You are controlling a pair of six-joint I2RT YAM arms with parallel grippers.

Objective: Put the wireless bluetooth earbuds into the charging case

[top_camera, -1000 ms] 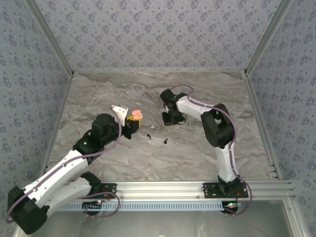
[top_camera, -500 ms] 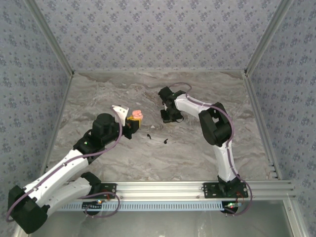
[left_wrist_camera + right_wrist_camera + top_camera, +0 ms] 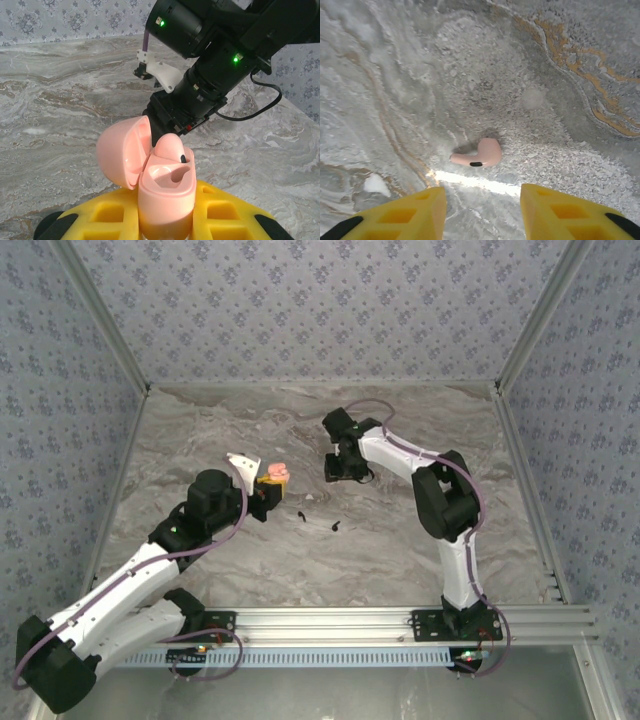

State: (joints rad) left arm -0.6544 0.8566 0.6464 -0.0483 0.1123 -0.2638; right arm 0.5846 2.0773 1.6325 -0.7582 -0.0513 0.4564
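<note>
No txt, labels or nos. were readable, none on charging case point(image 3: 165, 197) between jaws, none on earbud point(image 3: 482, 152) ahead of jaws

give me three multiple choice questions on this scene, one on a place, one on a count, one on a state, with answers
1. Where is the pale pink earbud in the right wrist view?
A. lying on the marble table, ahead of the right gripper's open jaws
B. pinched between those jaws
C. inside a drawer

2. How many small black earbuds lie on the table between the arms in the top view?
A. one
B. two
C. five

3. How does the lid of the pink charging case stand?
A. shut
B. hinged open
C. taken off, lying on the table

Answers:
1. A, it rests on bare marble, apart from both yellow fingers.
2. B, two dark specks lie side by side.
3. B, the lid is swung back to one side and the case's inside shows.
</note>
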